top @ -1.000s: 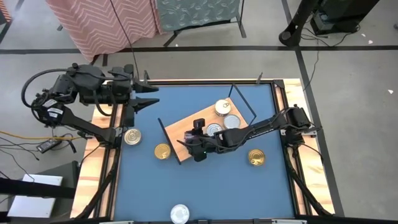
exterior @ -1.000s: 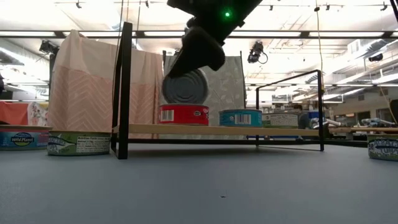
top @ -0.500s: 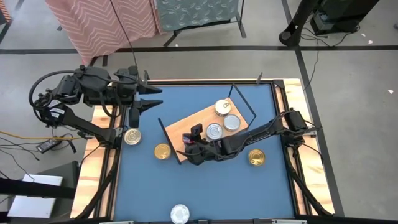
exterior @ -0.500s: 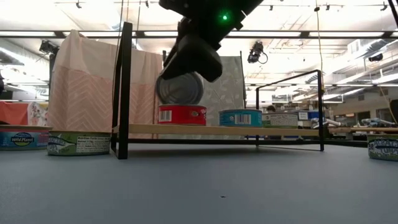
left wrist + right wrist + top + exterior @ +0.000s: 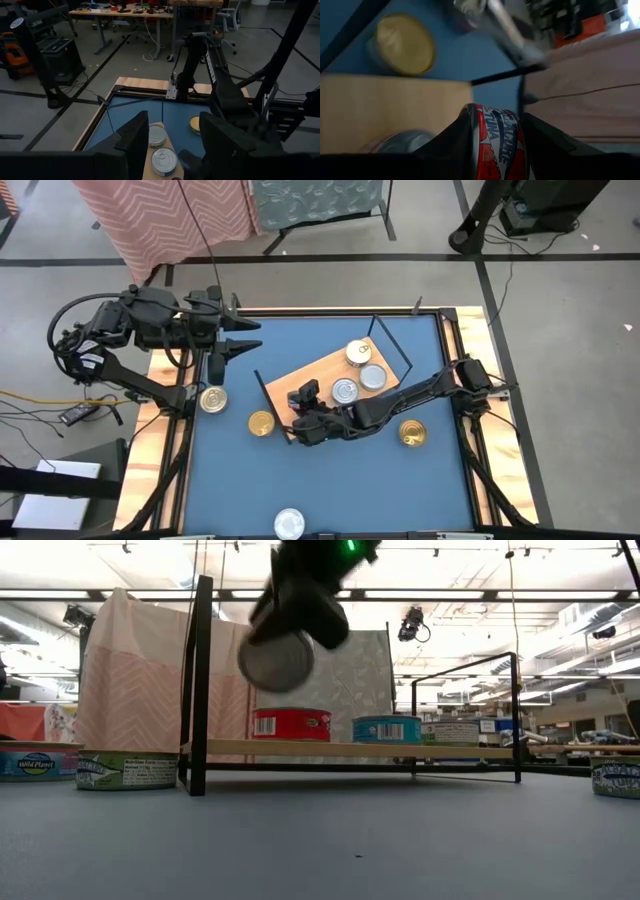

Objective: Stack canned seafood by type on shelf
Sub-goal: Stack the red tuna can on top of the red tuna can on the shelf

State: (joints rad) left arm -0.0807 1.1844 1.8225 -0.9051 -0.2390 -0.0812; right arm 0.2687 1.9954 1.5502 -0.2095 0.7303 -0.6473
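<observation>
My right gripper (image 5: 303,418) hangs over the near-left end of the shelf (image 5: 325,372), a light-wood board lying aslant mid-table, and is shut on a red-labelled can (image 5: 276,661). That can stands on edge in the air, its silver face toward the near side. Three cans rest flat on the shelf (image 5: 340,749): a red one (image 5: 294,724), a blue one (image 5: 386,729) and another behind them (image 5: 450,732). My left gripper (image 5: 236,340) waits open above the table's far-left corner. My right gripper pinches the red-labelled can (image 5: 496,142) between its two fingers (image 5: 454,142); the printed side wall (image 5: 500,125) faces the wrist camera. The fingers come slanting down from the table's right. The can is lifted clear above the shelf and turned on edge.
Loose cans lie on the blue table: a gold one (image 5: 260,423) left of the shelf, a gold one (image 5: 411,433) to its right, a silver one (image 5: 289,523) at the near edge, and one (image 5: 212,399) by the left rim. Black wire frames (image 5: 197,685) stand at the shelf's ends.
My right gripper has carried the can a little toward the table's near-left and slightly upward; the can has stayed on edge. My left arm has shifted a little toward the table's right.
</observation>
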